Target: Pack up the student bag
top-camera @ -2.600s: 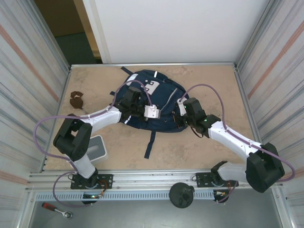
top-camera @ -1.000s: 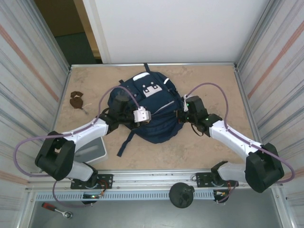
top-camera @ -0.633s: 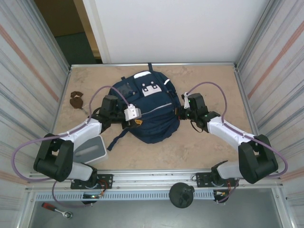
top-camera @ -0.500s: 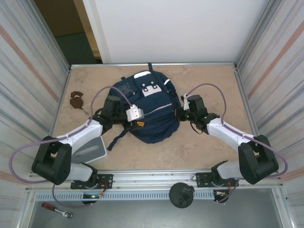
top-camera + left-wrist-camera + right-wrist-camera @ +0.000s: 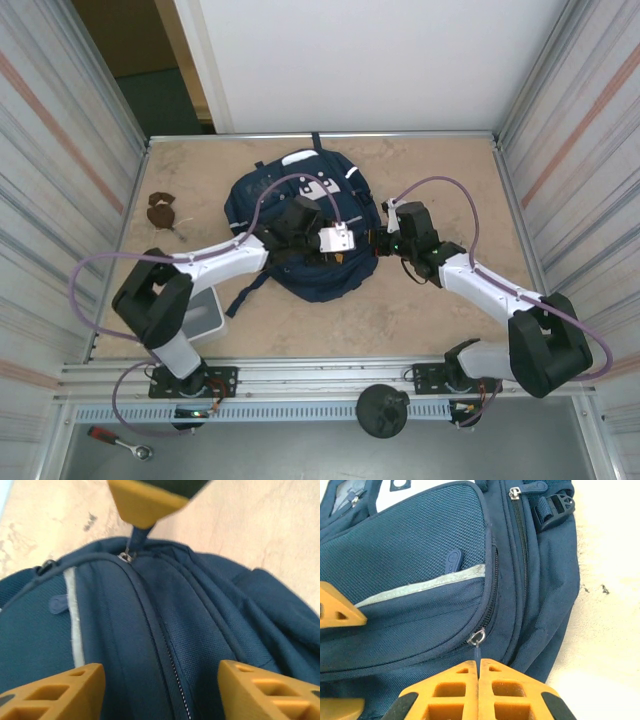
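The navy student bag (image 5: 300, 210) lies flat mid-table, white patch up, and appears again as blue fabric (image 5: 165, 630) and as a front pocket with a reflective stripe (image 5: 415, 587). My right gripper (image 5: 377, 243) (image 5: 479, 666) is at the bag's right edge, shut on the thin zipper pull (image 5: 478, 650) hanging from the metal slider (image 5: 476, 637). My left gripper (image 5: 348, 252) (image 5: 160, 695) hovers open over the bag, a closed zipper line (image 5: 165, 650) running between its fingers. It faces the right gripper, one of whose yellow fingers (image 5: 145, 502) holds the pull at the slider (image 5: 125, 556).
A white-grey box (image 5: 197, 312) sits by the left arm's base. A small brown object (image 5: 160, 209) lies at the left of the table (image 5: 450, 180). A bag strap (image 5: 243, 288) trails toward the near side. Metal walls enclose both sides.
The left gripper has swung right across the bag, from its left side to just beside the right gripper. The right gripper and the bag have barely shifted.
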